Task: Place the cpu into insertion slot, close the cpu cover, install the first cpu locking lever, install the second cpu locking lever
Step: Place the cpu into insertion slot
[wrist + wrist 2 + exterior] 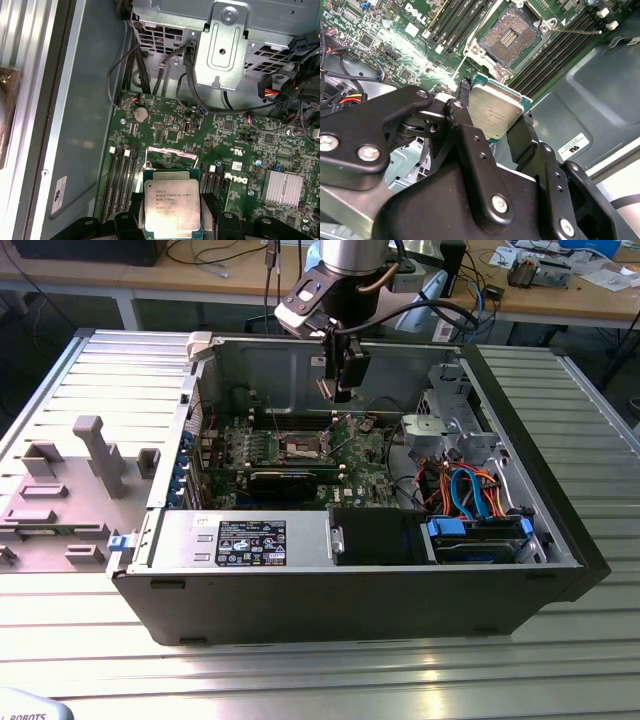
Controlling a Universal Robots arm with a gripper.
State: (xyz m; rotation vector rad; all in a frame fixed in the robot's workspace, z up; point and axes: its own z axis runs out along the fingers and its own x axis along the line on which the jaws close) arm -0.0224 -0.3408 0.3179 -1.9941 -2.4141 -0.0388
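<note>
Gripper (341,380) hangs inside the open PC case (300,610), above the green board (362,462). Second wrist view: fingers (521,137) clamped on two opposite edges of the cpu (492,114), metal top facing the camera. The cpu is in the air, tilted, near the insertion slot (507,36) but clearly apart from it. Not seated.

Slot is open, bare contacts showing, nothing in it. First wrist view has the cpu (171,206) hanging in front of the slot, which is partly hidden behind it. One thin wire lever (576,31) sticks out to the side of the slot and looks unlatched. The cpu cover is not down over the slot; I cannot tell its exact position.

Progress, as I judge it: the cpu is picked and carried over, and that is all. Placing is not done, the cover is not closed, and neither lever is locked. Late in step one of four. The case sits on the ribbed metal desk (560,390).
</note>
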